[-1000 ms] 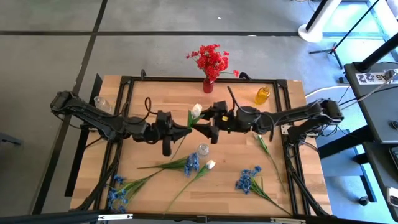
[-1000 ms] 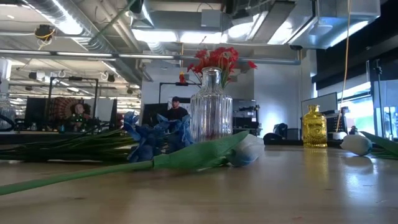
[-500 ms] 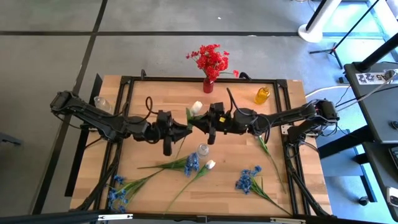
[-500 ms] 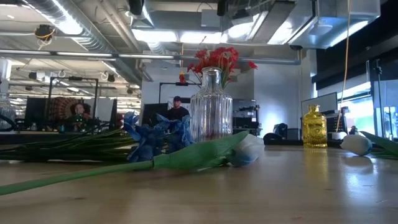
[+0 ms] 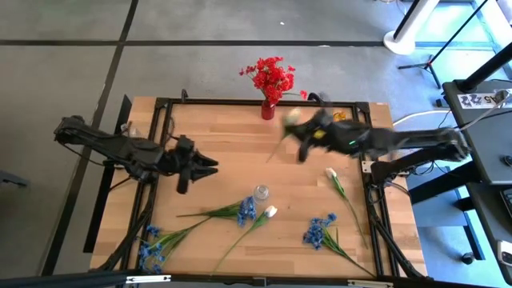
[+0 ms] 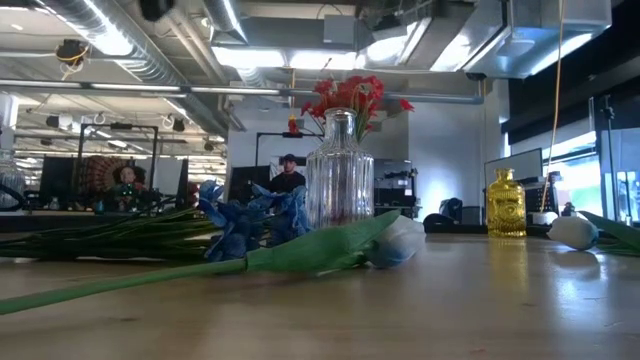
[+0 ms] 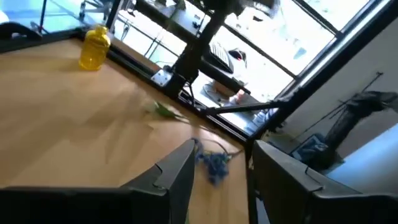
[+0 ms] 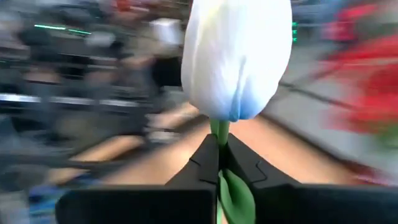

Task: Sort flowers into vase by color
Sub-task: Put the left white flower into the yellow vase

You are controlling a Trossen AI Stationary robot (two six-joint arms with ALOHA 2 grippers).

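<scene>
- two arms are showing in the high view: the left gripper (image 5: 210, 164) is hovering left of centre over the table, its fingers (image 7: 177, 174) parted with nothing between them; the right gripper (image 5: 298, 133) is sitting in the upper middle, blurred, clamped on the stem of a white tulip (image 8: 236, 56).
- white flowers, counted: three. the held one is appearing as a pale blur (image 5: 291, 117) just right of the red vase; a second (image 5: 330, 173) is lying right of centre; a third (image 5: 270, 212) is lying lower centre, beside the clear vase.
- blue flowers, counted: three clusters on the table, one at lower left (image 5: 149, 248), one at lower centre (image 5: 246, 210), one at lower right (image 5: 318, 232).
- red flowers (image 5: 271, 76): one bunch, standing in a small red vase (image 5: 268, 109) at the top edge of the table.
- containers, counted: three clearly seen. the red vase is holding the red bunch; a clear ribbed glass vase (image 6: 339, 175) is standing at lower centre in the high view; a yellow bottle (image 6: 506, 204) is standing at the upper right of the table. what is inside the last two cannot be told.
- surface: a light wooden table top (image 5: 216, 128) in a black frame.
- room: grey floor around the table; in the low view an open workshop with ceiling ducts, and people (image 6: 288, 176) sitting at desks far behind.
</scene>
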